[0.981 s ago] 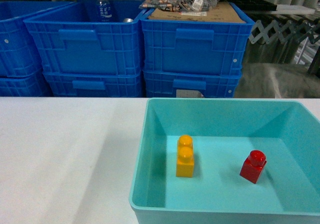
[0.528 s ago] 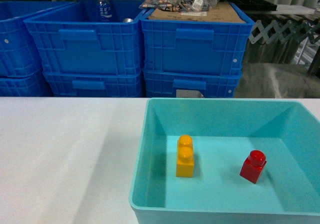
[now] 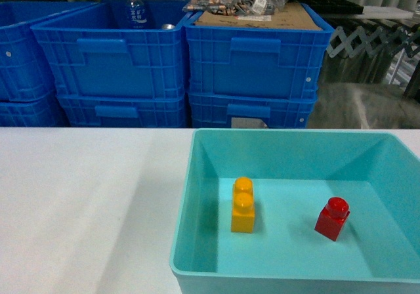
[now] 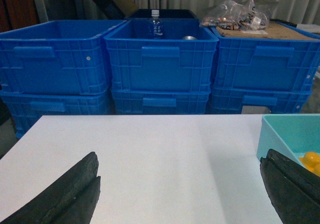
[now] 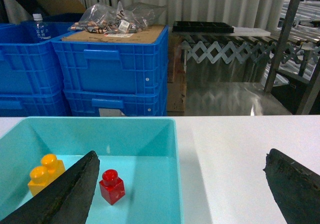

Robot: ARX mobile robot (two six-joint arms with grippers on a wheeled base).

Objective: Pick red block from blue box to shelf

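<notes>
Nothing has moved since the earlier frame. The glossy red block [image 3: 332, 218], with one round stud, stands right of the orange brick [image 3: 243, 205] inside the blue box [image 3: 197, 176]. The left gripper [image 4: 180, 194] and right gripper [image 5: 182, 196] both have their jaws spread wide, holding nothing.

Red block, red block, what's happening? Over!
Left gripper open, right gripper open, both empty. Red block sits untouched in blue box. Orange brick beside it, apart; nothing blocking.
</notes>
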